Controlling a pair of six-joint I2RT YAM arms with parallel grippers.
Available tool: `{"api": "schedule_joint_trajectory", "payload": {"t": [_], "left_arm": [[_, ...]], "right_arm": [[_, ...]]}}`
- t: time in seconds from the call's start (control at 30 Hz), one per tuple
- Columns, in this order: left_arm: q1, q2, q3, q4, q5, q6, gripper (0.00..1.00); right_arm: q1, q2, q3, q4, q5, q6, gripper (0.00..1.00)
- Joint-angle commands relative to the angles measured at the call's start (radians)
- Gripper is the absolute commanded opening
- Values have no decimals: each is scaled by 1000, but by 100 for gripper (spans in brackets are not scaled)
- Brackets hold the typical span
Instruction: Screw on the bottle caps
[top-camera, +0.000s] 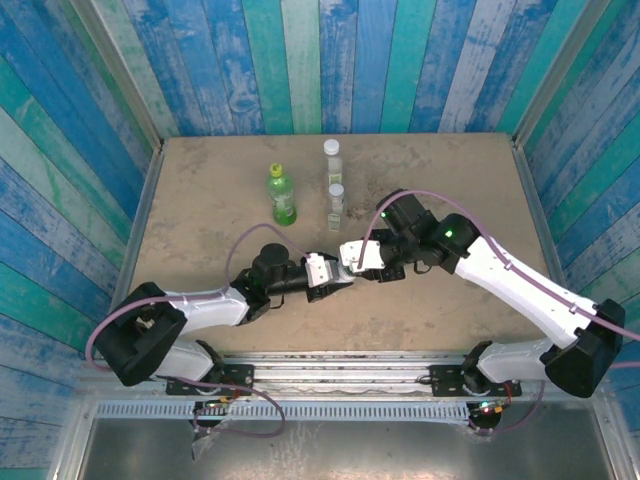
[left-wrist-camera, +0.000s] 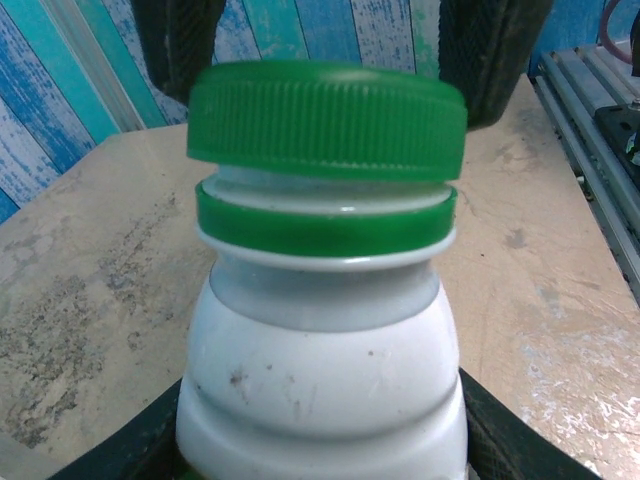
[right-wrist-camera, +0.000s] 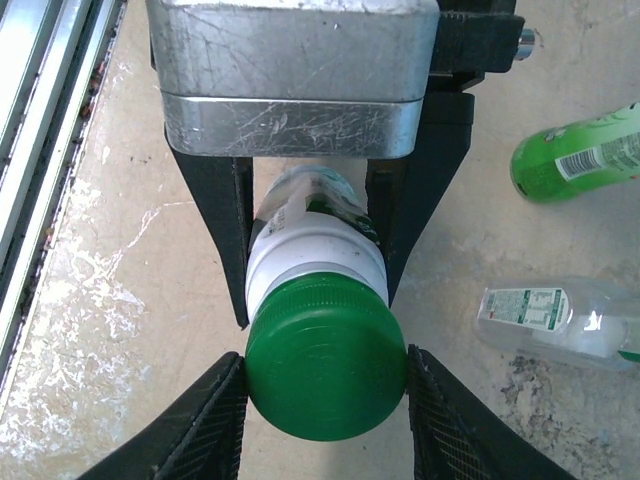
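The white bottle (left-wrist-camera: 320, 380) is held upright above the table, and my left gripper (left-wrist-camera: 320, 445) is shut on its body. A dark green cap (left-wrist-camera: 325, 120) sits slightly crooked on the bottle's neck, above a green ring. My right gripper (right-wrist-camera: 325, 375) faces the bottle end-on, both fingers (right-wrist-camera: 200, 420) pressed against the sides of the cap (right-wrist-camera: 325, 350). In the top view the left gripper (top-camera: 322, 272) and right gripper (top-camera: 352, 254) meet nose to nose at the table's middle front.
A green translucent bottle (top-camera: 283, 195) with a yellow-green cap stands at the back. Two small clear bottles (top-camera: 331, 160) (top-camera: 337, 198) with white caps stand right of it. The aluminium rail (top-camera: 330, 365) runs along the near edge.
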Motion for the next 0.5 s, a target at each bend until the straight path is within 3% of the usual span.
{"api": "schedule_joint_trajectory", "payload": {"t": [0.0,0.13,0.27,0.47], "left_arm": [[-1,-53,8,4,24,15,45],[-1,-56,7,4,25,13,45],[-1,-61,6,6,25,8,45],[-2,-55,9,4,22,11,45]], "right_arm": [[6,15,32,-16,-12,14,40],[6,20,35,-18,-9,25,35],[6,22,26,-19,-13,24,43],[7,30,24,-18,-20,18,47]]}}
